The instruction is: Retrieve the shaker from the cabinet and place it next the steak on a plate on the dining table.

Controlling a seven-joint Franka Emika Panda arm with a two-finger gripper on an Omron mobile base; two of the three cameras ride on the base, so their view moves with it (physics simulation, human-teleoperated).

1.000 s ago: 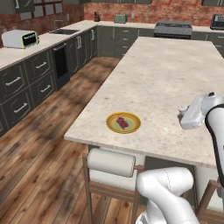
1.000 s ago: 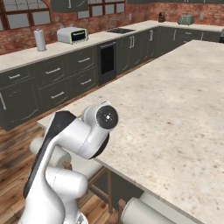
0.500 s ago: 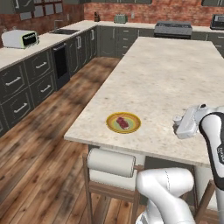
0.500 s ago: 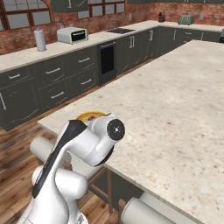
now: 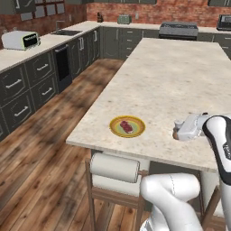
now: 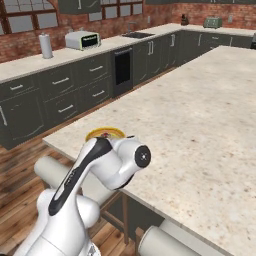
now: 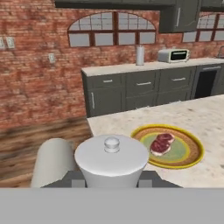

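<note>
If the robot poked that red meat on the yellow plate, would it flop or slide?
The small dark red steak looks soft and lumpy, so it would probably bend and flop if lifted. It lies flat on the yellow-rimmed round plate, so a push would likely slide it, not roll it.

White rounded arm [image 6: 95,170], dark joints

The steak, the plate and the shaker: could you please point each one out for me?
steak [image 7: 161,144]: hand view, middle of the red slab.
plate [image 7: 192,146]: hand view, yellow rim right of the meat.
shaker [image 7: 111,159]: hand view, its pale top, between the fingers.
</note>
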